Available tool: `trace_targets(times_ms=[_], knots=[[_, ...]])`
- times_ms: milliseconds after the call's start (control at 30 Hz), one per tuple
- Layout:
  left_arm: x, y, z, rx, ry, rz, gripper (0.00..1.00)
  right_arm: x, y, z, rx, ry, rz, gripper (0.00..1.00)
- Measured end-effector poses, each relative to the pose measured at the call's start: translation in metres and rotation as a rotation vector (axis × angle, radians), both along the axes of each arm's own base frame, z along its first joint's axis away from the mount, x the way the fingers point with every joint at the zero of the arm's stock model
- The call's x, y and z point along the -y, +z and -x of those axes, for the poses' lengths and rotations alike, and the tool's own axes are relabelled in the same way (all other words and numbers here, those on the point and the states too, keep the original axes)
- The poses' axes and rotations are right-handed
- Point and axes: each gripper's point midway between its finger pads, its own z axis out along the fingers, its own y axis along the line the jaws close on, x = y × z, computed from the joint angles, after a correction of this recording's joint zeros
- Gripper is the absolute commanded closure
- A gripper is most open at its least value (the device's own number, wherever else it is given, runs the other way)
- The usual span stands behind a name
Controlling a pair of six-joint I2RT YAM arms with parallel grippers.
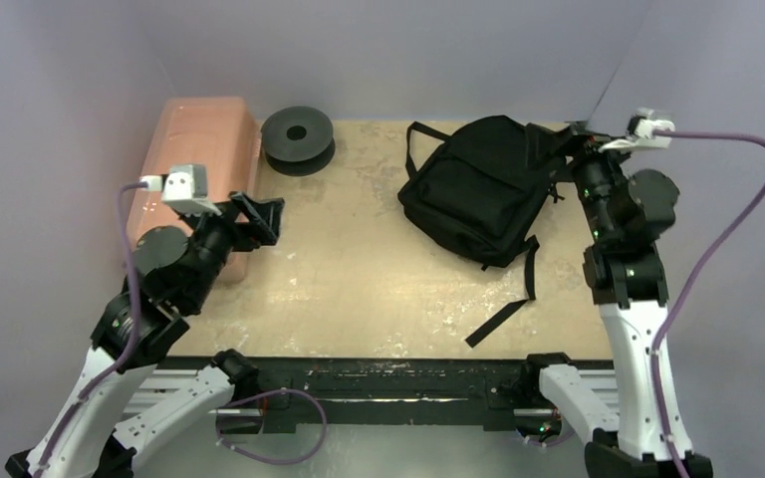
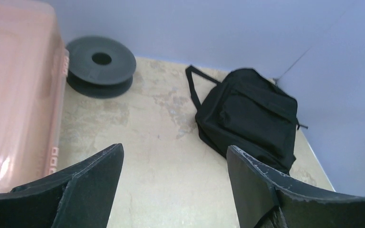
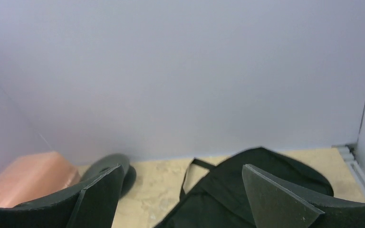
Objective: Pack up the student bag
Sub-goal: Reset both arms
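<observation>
Here, backpack [image 1: 478, 189]: laid flat.
Left gripper [image 2: 173, 152]: held spread, empty, well left of backpack.
Right gripper [image 3: 181, 167]: held spread, empty, by backpack's far right corner.

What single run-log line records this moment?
student bag: lying on table | left fingers: open, empty, beside pink box | right fingers: open, empty, over bag's far corner

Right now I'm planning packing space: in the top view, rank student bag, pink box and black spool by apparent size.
1. student bag and pink box: look alike, the box partly hidden by the left arm, so unranked.
2. black spool: clearly smallest.
</observation>
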Motion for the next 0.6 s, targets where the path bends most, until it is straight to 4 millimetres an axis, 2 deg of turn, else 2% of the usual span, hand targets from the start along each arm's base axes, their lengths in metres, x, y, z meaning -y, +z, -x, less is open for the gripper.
trace_targets(times_ms=[100,233,333,600], knots=[[-0.017,0.025,0.011,0.084,0.034,0.014,0.21,0.006,0.029,0.029,0.112,-0.024,-0.021,0.01],[-0.04,0.059,0.028,0.198,0.079,0.054,0.21,0.018,0.061,0.054,0.231,-0.084,-0.055,0.01],[-0.045,0.067,0.03,0.222,0.097,0.048,0.21,0.023,0.067,0.057,0.251,-0.113,-0.069,0.01],[-0.044,0.061,0.022,0.203,0.108,-0.007,0.21,0.033,0.058,0.054,0.232,-0.164,-0.08,0.01]])
